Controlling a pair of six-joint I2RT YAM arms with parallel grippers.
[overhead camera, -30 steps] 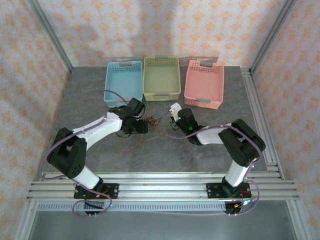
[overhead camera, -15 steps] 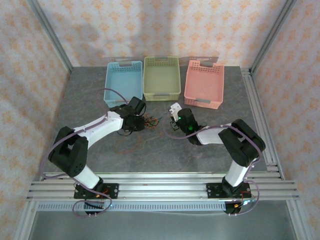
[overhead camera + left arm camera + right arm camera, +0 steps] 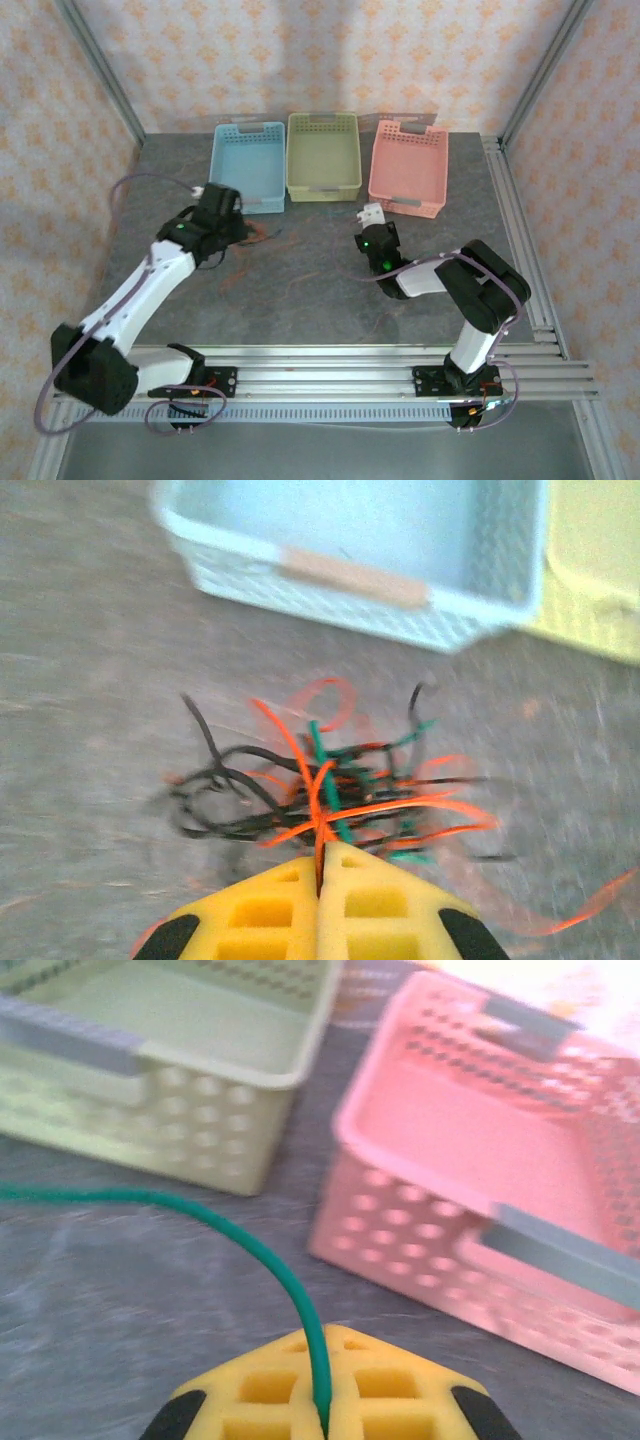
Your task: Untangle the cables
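Left gripper, jaws pressed together on the red-orange strands at the root of the cables, holds a bunch of black, red-orange and green wires over the table. The blue basket lies at 12 o'clock. Right gripper, likewise clamped, pinches one green wire that arcs toward 9 o'clock, with the pink basket at 1 o'clock. From above, the grippers stand well apart, at 9 and 3 o'clock of the table's middle. This spacing probably draws the single strand free while the other gripper anchors the knot.
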